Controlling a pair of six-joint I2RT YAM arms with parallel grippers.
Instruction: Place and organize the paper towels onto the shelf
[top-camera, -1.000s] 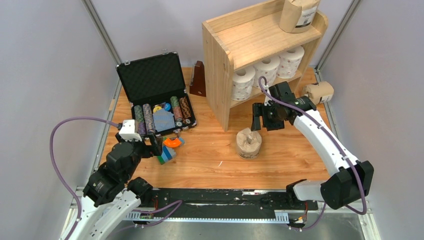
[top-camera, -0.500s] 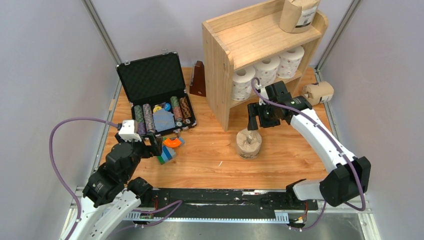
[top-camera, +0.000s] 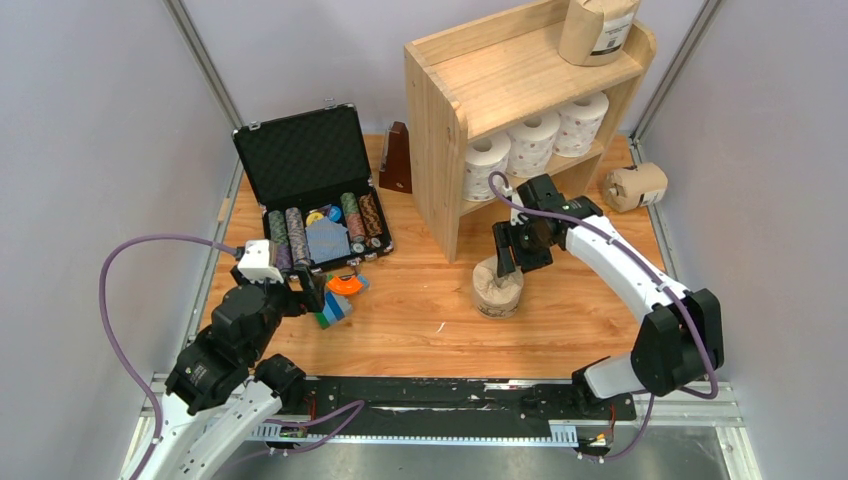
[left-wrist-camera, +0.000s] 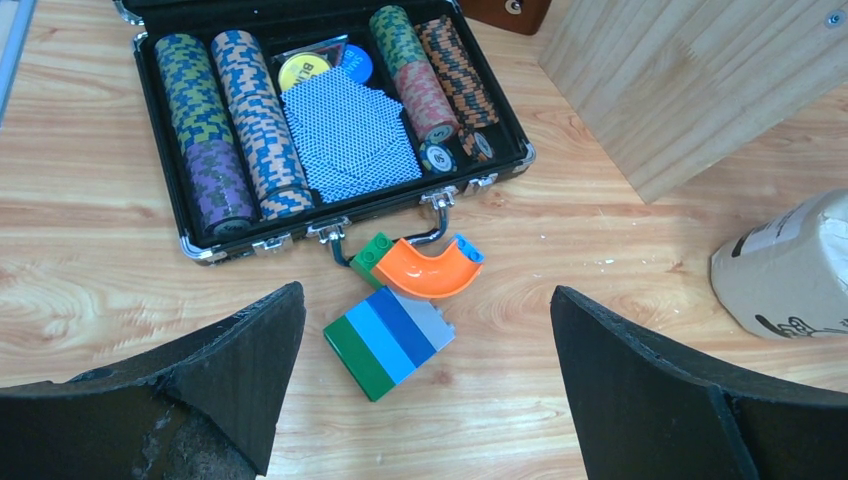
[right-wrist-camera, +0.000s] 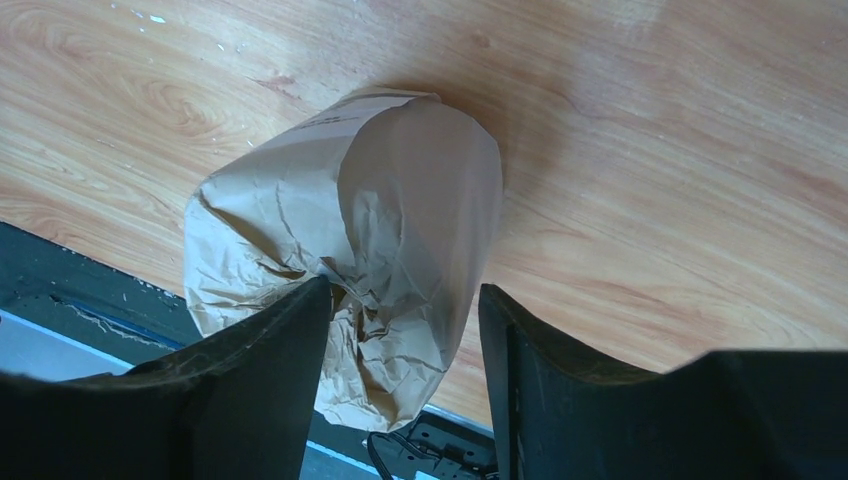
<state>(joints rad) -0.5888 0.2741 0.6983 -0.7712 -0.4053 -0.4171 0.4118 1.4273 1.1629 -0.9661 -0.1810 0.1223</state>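
Towels: six rolls; three white ones (top-camera: 535, 140) sit in a row on the lower tier of the shelf (top-camera: 470, 95); one tan roll (top-camera: 598, 30) stands on the top tier at the right rim; one tan roll (top-camera: 636, 186) lies on its side on the table right of the shelf; one tan roll (top-camera: 497, 288) stands on the table just in front of the shelf.
Right gripper (top-camera: 506, 258): down over the front tan roll; in the wrist view the fingers (right-wrist-camera: 270, 350) straddle the crumpled top twist of the wrap (right-wrist-camera: 390, 250), spread, not clenched; looks like lining up for a pinch on the twist, likely because the roll body is too wide for the jaws.
Left gripper (left-wrist-camera: 425, 390): released, spread wide, grasping nothing; hovers over the toy bricks (left-wrist-camera: 390, 335) and orange curved piece (left-wrist-camera: 425, 270), parked away from the work.
Why placed so: whites grouped on the lower tier, tans seemingly meant for the top; judgement only.
Case (top-camera: 310, 190): open, chip stacks and cards inside; not part of the task.
Hidden: the top view blocks the roll's top under the gripper; contact between pads and wrap can't be confirmed; prints on the wrap are mostly unreadable; the top roll is cut off by the frame edge; the dark wooden thing (top-camera: 397, 160) behind the shelf is unclear.
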